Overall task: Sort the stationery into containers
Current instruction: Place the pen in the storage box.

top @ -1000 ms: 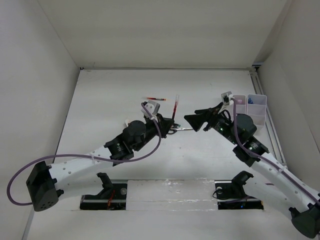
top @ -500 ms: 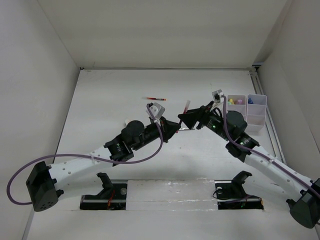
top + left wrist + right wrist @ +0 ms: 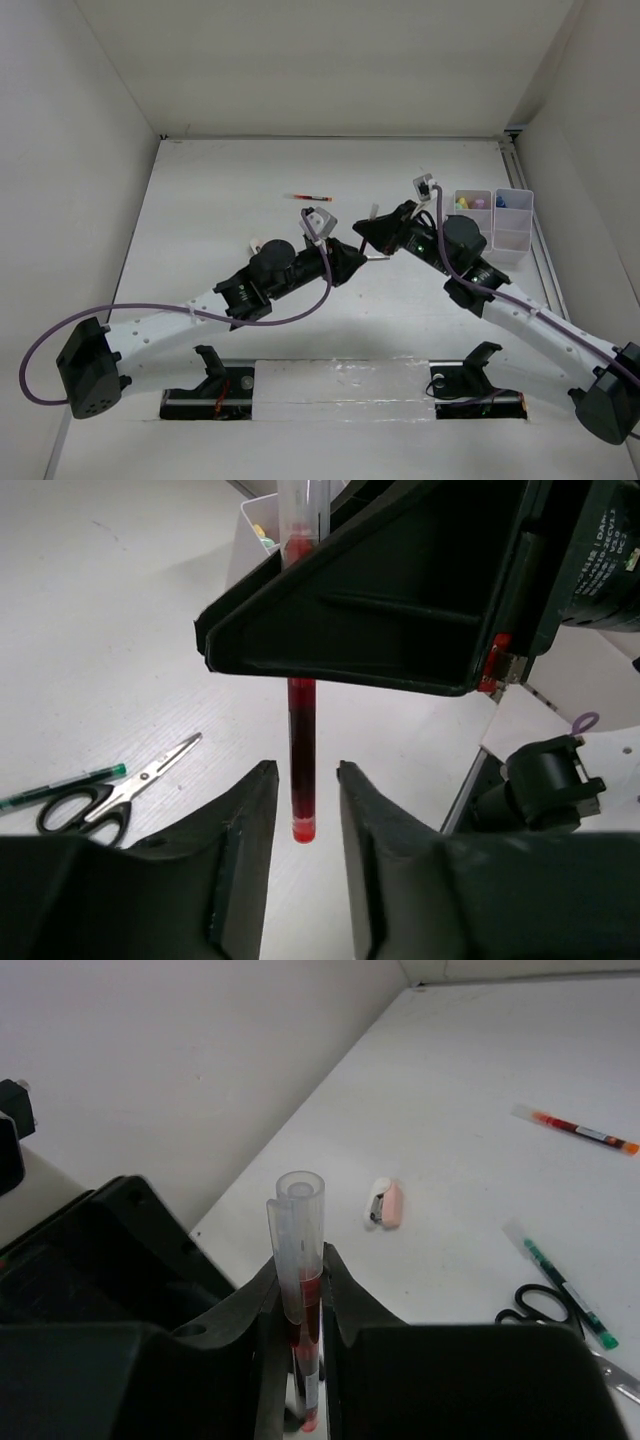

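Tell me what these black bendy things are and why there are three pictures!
They are a robot's left arm and right arm, each ending in a pincher called a gripper. One picture looks down from above the white table. The other two come from little cameras on the wrists. The right gripper pinches a red pen with a clear cap. The left gripper has its fingers slightly apart around the pen's other end, not squeezing it. On the table lie black scissors, a green pen, an orange-red pen and a small pink and white stapler. The white bins are for sorting everything.
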{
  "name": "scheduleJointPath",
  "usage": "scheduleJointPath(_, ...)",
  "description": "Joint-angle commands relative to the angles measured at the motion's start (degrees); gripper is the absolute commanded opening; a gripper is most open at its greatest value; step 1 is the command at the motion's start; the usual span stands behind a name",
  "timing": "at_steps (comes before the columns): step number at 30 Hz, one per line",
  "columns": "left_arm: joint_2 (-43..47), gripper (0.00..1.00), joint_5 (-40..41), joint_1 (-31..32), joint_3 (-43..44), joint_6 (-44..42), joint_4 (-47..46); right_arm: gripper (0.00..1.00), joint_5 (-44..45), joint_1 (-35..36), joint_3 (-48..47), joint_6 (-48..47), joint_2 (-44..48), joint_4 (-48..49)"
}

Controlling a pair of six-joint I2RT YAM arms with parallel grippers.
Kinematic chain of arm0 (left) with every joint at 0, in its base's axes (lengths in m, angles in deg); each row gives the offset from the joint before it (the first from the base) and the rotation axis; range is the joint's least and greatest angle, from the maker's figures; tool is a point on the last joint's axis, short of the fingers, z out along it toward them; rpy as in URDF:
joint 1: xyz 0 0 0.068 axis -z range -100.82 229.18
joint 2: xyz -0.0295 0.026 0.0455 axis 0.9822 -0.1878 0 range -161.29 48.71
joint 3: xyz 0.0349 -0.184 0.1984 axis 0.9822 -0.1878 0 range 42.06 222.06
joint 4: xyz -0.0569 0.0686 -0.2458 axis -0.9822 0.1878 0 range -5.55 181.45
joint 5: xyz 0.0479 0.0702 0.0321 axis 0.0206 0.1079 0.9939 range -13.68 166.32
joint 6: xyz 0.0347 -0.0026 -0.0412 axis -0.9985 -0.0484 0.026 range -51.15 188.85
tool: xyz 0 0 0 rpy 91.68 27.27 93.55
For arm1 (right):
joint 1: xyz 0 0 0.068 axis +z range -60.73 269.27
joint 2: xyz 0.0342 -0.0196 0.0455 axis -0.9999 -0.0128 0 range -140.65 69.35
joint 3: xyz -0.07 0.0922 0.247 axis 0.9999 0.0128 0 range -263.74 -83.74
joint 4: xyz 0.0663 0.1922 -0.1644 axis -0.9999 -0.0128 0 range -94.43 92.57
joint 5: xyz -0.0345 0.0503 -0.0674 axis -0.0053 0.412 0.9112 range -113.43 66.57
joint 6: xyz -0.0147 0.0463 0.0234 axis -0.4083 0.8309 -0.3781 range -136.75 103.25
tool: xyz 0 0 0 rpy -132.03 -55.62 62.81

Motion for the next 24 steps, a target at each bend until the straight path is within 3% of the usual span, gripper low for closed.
scheduleJointPath(1,-0.02,0.3,0.54,0.23,2.88,-0.86,0.1,0.0,1.04,0.02,-3.58,-2.51,-0.15,3.98)
scheduleJointPath(3,1.46,0.63,3.08,0.23,2.27,-0.86,0.1,0.0,3.4,0.02,-3.59,-3.13,-0.15,2.49)
scheduleJointPath(4,2.08,0.99,4.4,0.23,2.26,-0.86,0.1,0.0,4.46,0.02,-3.59,-4.0,-0.15,1.96)
scheduleJointPath(13,6.74,1.0,14.51,0.23,0.95,3.17,7.38,0.0,15.54,-4.02,-3.06,-19.65,-1.47,1.16)
scheduleJointPath(24,11.4,1.0,23.57,0.23,-0.29,11.79,22.05,0.0,19.24,-25.18,-1.39,-23.35,-3.85,1.16)
